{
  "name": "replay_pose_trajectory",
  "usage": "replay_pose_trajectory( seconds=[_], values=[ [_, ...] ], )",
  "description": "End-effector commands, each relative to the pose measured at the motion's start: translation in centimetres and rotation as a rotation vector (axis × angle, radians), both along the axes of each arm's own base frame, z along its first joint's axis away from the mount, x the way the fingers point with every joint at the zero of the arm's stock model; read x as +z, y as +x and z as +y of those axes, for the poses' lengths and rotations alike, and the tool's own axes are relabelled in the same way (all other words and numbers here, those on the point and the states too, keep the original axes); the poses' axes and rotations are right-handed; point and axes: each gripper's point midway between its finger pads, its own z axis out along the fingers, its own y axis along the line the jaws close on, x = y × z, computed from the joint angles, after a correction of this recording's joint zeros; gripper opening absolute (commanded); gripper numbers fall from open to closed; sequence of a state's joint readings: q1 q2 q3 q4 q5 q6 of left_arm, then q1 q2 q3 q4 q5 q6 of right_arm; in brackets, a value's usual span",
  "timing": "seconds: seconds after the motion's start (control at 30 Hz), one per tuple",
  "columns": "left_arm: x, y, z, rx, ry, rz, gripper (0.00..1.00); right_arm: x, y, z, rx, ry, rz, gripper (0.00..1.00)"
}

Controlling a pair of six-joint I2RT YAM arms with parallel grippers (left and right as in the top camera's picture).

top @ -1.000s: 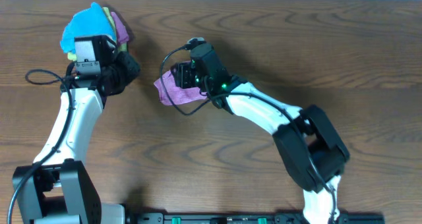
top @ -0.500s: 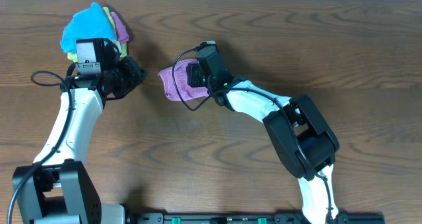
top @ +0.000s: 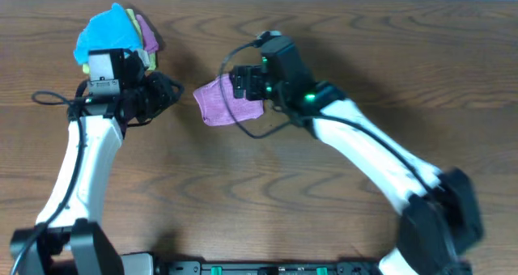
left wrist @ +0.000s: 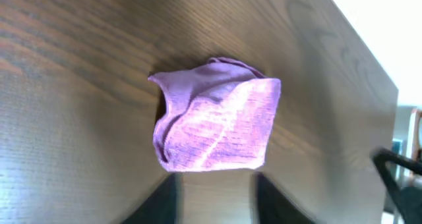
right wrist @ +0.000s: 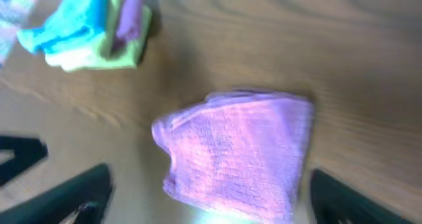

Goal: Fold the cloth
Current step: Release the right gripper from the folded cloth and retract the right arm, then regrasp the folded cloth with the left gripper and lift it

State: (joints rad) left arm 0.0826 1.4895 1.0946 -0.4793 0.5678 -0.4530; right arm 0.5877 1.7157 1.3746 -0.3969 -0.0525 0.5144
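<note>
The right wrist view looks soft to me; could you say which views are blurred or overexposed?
Right wrist: whole frame smeared, the cloth and the stacked cloths alike. Left wrist: cloth fairly sharp, the fingers at the bottom edge out of focus, top right corner blown white. Overhead: sharp, except the right arm's blurred lower links.

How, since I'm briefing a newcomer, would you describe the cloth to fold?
On the wooden table, look left of centre, toward the far edge. The cloth lies there alone, lilac and loosely folded; the pile at the far-left corner is mostly blue.
</note>
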Motion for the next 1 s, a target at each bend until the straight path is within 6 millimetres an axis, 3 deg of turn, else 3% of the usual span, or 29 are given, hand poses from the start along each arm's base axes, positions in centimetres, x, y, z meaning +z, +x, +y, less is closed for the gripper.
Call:
replay_pose_trajectory(
  seconds=[0.0, 0.07, 0.2, 0.37, 0.5, 0.6, 0.73, 0.97],
  values=[
    [2.2, -0.5, 0.0, -0.008, 0.005, -0.039, 0.71, 3.0, -1.4, -4.7, -0.087, -0.058, -0.002, 0.99],
    [2.2, -1.2, -0.1, -0.005, 0.001, -0.018, 0.83, 3.4, -3.4, -8.0, -0.138, -0.122, 0.052, 0.99],
    [1.3, -2.5, -0.2, 0.019, -0.028, 0.066, 0.86, 3.4, -7.7, -13.7, -0.232, -0.239, 0.099, 0.99],
    [0.4, -4.3, -0.7, 0.032, -0.069, 0.169, 0.86, 0.6, -15.4, -17.9, -0.302, -0.155, 0.068, 0.99],
    [-1.5, -5.6, -0.9, 0.062, -0.096, 0.245, 0.85, -0.6, -18.8, -19.5, -0.348, -0.05, 0.019, 0.99],
    [-3.8, -6.8, -1.6, 0.055, -0.143, 0.29, 0.84, 0.0, -20.0, -20.6, -0.386, 0.017, -0.057, 0.99],
    [-6.2, -7.2, -2.3, 0.1, -0.222, 0.3, 0.86, 0.7, -20.1, -21.8, -0.433, 0.011, -0.116, 0.99],
    [-9.7, -7.5, -2.5, 0.207, -0.311, 0.286, 0.93, 0.7, -20.1, -21.9, -0.436, 0.009, -0.116, 0.99]
  ],
)
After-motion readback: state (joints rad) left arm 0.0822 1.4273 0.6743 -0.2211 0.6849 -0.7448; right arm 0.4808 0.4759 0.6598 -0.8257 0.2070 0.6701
